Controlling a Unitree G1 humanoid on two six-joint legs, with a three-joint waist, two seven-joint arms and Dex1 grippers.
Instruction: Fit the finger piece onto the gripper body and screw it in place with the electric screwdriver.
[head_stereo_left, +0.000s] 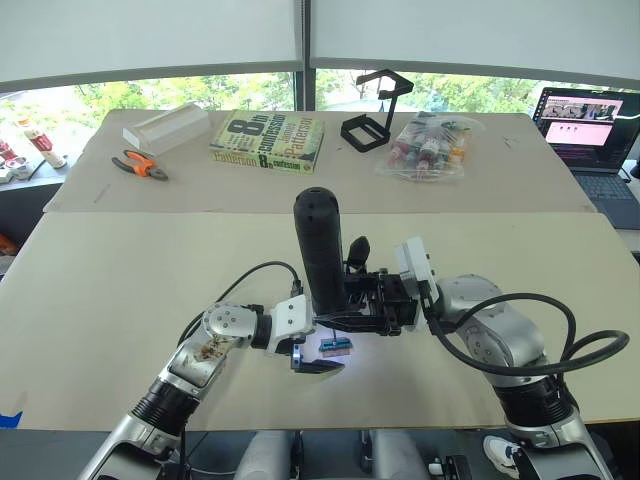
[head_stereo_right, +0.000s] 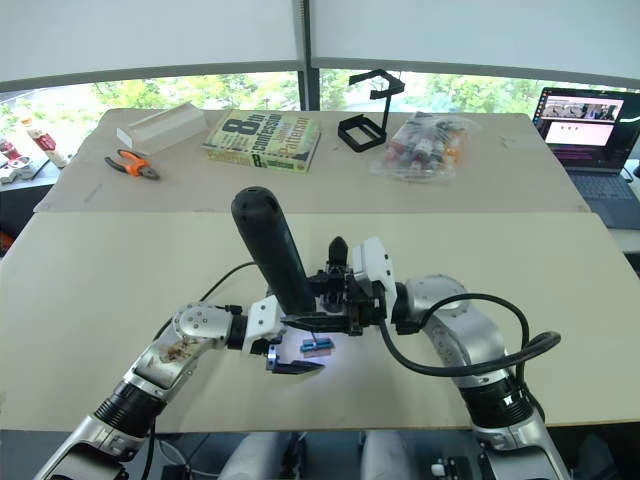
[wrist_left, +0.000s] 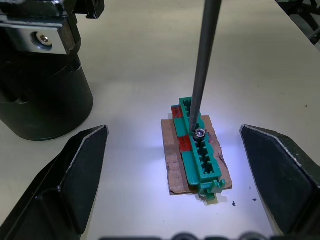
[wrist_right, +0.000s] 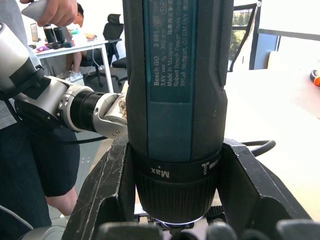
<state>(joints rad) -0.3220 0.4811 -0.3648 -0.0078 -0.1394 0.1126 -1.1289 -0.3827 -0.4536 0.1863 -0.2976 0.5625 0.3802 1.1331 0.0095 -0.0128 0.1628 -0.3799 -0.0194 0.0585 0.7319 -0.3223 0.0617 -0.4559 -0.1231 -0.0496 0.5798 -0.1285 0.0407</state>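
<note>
My right gripper (head_stereo_left: 337, 316) is shut on the electric screwdriver (head_stereo_left: 319, 250), a thick black stick held upright with its fingers (wrist_right: 107, 185) clamped around the collar. The thin bit (wrist_left: 202, 60) points down onto a screw head (wrist_left: 200, 133) in a small green-and-brown block (wrist_left: 197, 150) on the table. My left gripper (wrist_left: 173, 131) stands open with its fingers either side of that block, not touching it. The gripper body (wrist_left: 40, 85), a black cylinder with silvery bits, stands just beside the block; its pointed finger (head_stereo_left: 358, 248) pokes up behind the screwdriver. The finger piece is hidden or out of view.
On the far table lie a book (head_stereo_left: 267, 140), orange pliers (head_stereo_left: 140, 165), a white box (head_stereo_left: 165, 127), a black wire-frame stand (head_stereo_left: 375, 115) and a bag of small bottles (head_stereo_left: 430, 145). A laptop (head_stereo_left: 590, 130) sits at the far right. A person (wrist_right: 30, 125) stands close by.
</note>
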